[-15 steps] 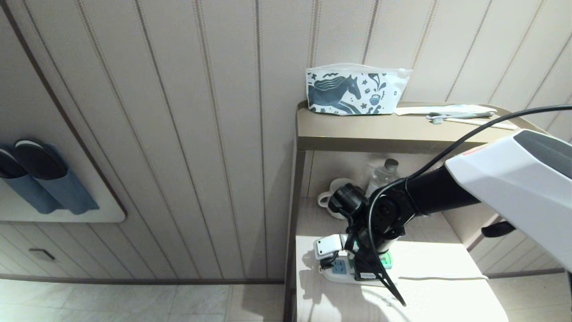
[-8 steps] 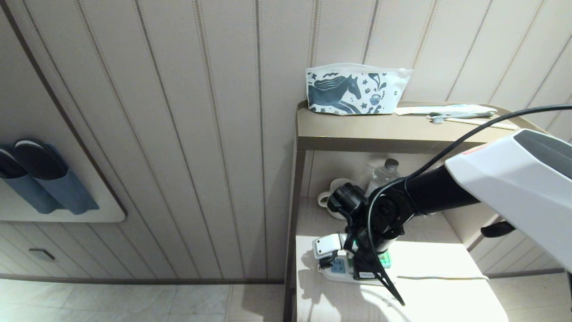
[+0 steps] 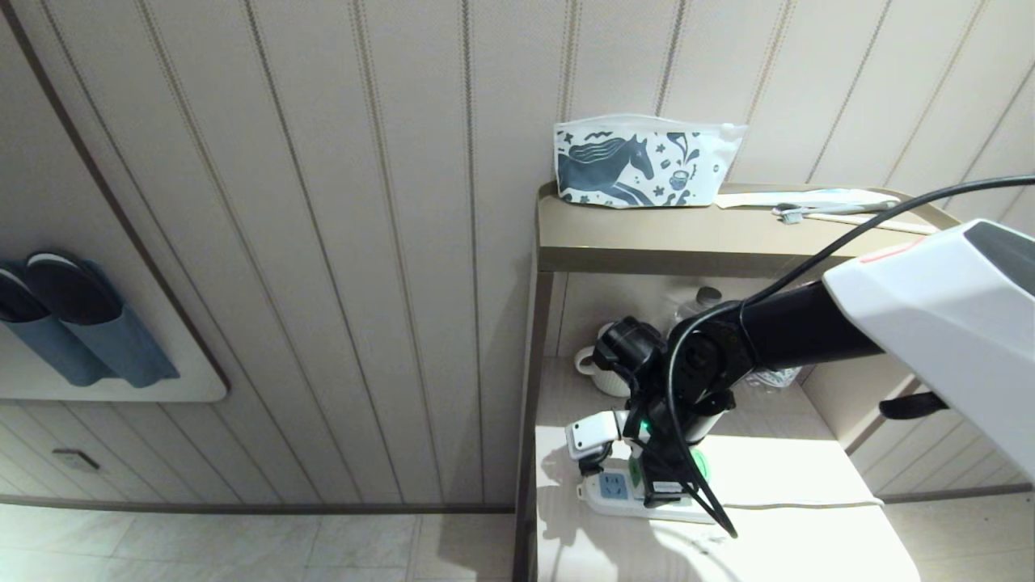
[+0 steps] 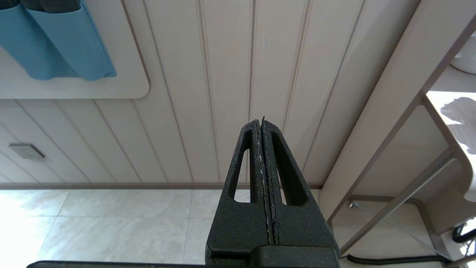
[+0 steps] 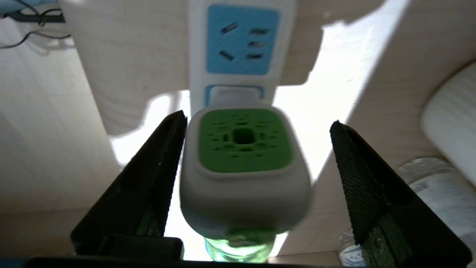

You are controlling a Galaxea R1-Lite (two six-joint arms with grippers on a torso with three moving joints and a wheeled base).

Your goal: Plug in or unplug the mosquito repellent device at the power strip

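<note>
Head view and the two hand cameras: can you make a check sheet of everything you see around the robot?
Surface: pale wooden shelf, partly sunlit.
Job's things: mosquito repellent device sits at the power strip on the panel next to a free blue socket.
Clutter: mug and water bottle behind; horse-print pouch and toothbrush on the upper shelf.
Grippers: right gripper open, one finger at the device's side, the other apart; left gripper shut, off beside the cabinet.
Cables: strip's white cord; black arm cable.
Surroundings: panelled wall, slippers in a blue holder, tiled floor.
</note>
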